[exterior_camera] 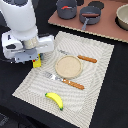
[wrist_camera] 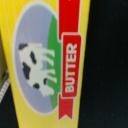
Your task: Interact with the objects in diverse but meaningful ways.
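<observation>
- Yellow banana point(exterior_camera: 54, 100) lies nearest, on the striped placemat point(exterior_camera: 95, 75) in front of the tan plate point(exterior_camera: 68, 66).
- Yellow butter block point(exterior_camera: 37, 62) sits under the tool point(exterior_camera: 36, 56), off the plate's side; grip cannot be told.
- Fork point(exterior_camera: 62, 80) and knife point(exterior_camera: 80, 57) flank the plate.
- Grey pans point(exterior_camera: 90, 16) stand beyond the plate.

**One readable word: BUTTER**

In the wrist view, the yellow rectangular block point(wrist_camera: 45, 65) carries a red ribbon banner point(wrist_camera: 70, 67) with the word "BUTTER" in white capital letters, running along the banner lengthwise. Beside the banner there is an oval picture of a black-and-white cow point(wrist_camera: 35, 67). In the exterior view, no text can be read on anything.
</observation>
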